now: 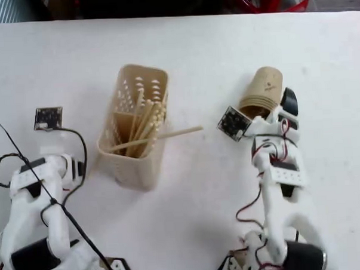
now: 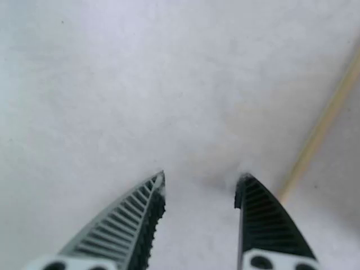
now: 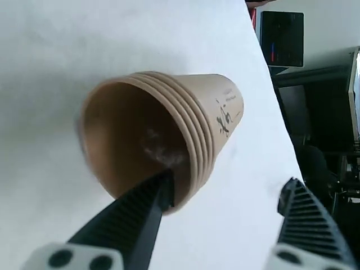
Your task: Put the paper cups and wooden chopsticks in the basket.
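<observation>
A stack of tan paper cups (image 1: 262, 91) lies on its side right of the basket, mouth toward the right arm. My right gripper (image 3: 228, 185) is open around the rim of the paper cups (image 3: 169, 135): one finger (image 3: 143, 211) reaches into the mouth and the other stands outside the wall. The beige perforated basket (image 1: 143, 77) stands mid-table with several wooden chopsticks (image 1: 145, 126) in it, one (image 1: 183, 133) poking out over its side. My left gripper (image 2: 202, 180) hangs open over bare table. A single chopstick (image 2: 326, 121) lies beside it.
The left arm (image 1: 47, 176) sits left of the basket, its black cable (image 1: 63, 206) trailing across it. The white table (image 1: 194, 50) ends at a dark far edge, with red and dark items beyond. Monitors and furniture (image 3: 284, 36) stand past the table's side.
</observation>
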